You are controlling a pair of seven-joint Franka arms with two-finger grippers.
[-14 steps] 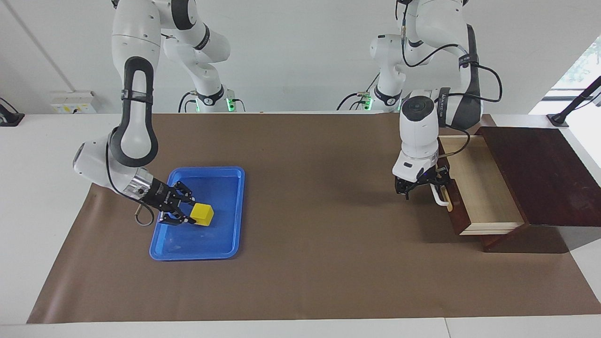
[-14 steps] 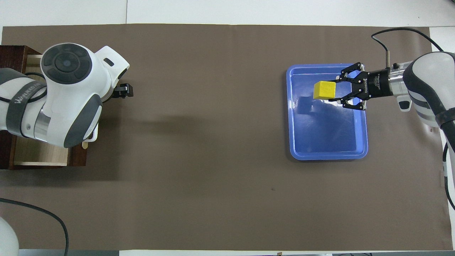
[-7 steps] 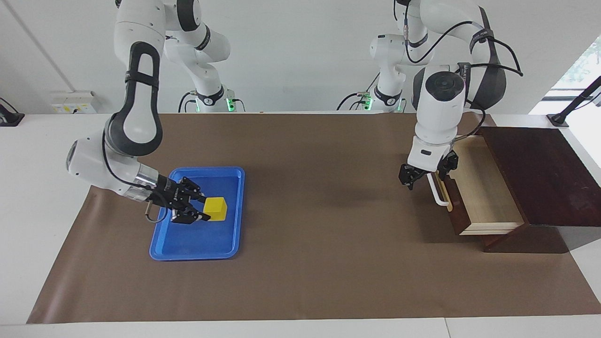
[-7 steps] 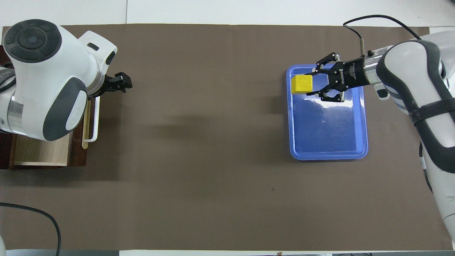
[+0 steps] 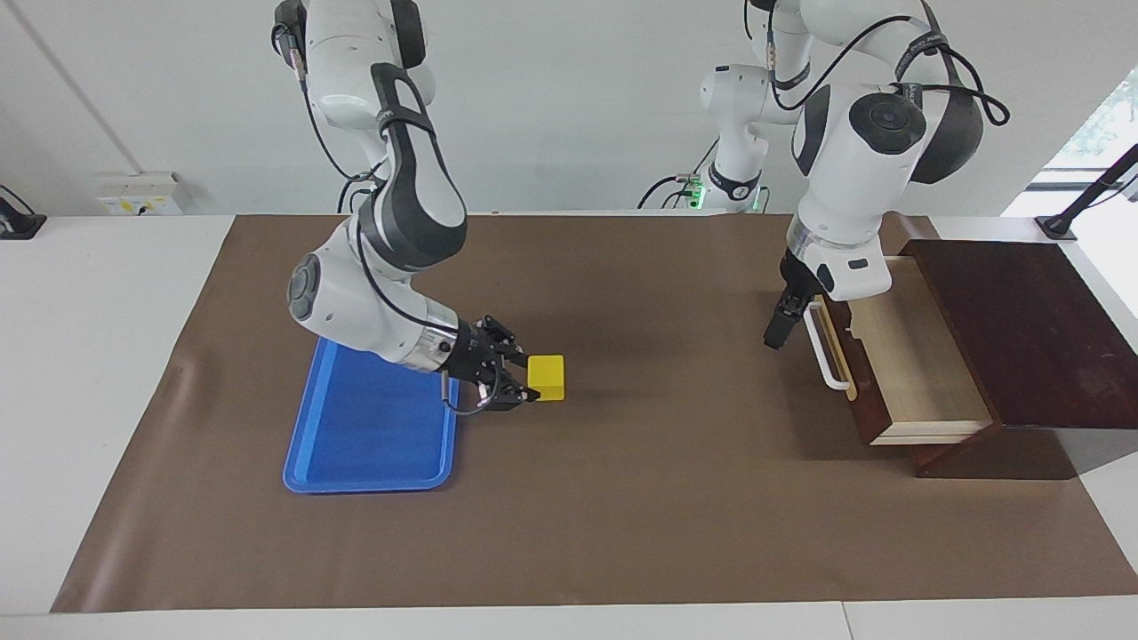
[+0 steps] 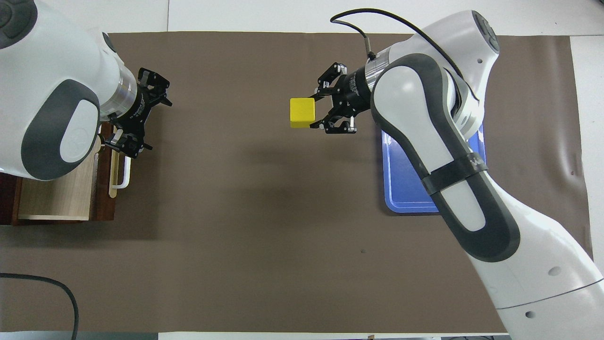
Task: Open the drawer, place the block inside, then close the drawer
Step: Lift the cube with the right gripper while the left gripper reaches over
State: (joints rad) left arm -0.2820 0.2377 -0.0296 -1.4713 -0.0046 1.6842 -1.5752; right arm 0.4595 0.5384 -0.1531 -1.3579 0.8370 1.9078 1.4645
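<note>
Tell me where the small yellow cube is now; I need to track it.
The small yellow cube is held in the right gripper, in the air over the brown mat, just off the blue plastic tray toward the open wooden drawer.

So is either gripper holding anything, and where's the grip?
The right gripper holds the block by two opposite side faces. The left gripper is open, holding nothing.

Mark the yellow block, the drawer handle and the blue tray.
yellow block (image 5: 546,377): facing view, front face.
drawer handle (image 5: 823,348): facing view, middle of the white bar.
blue tray (image 5: 364,436): facing view, bare floor.
</note>
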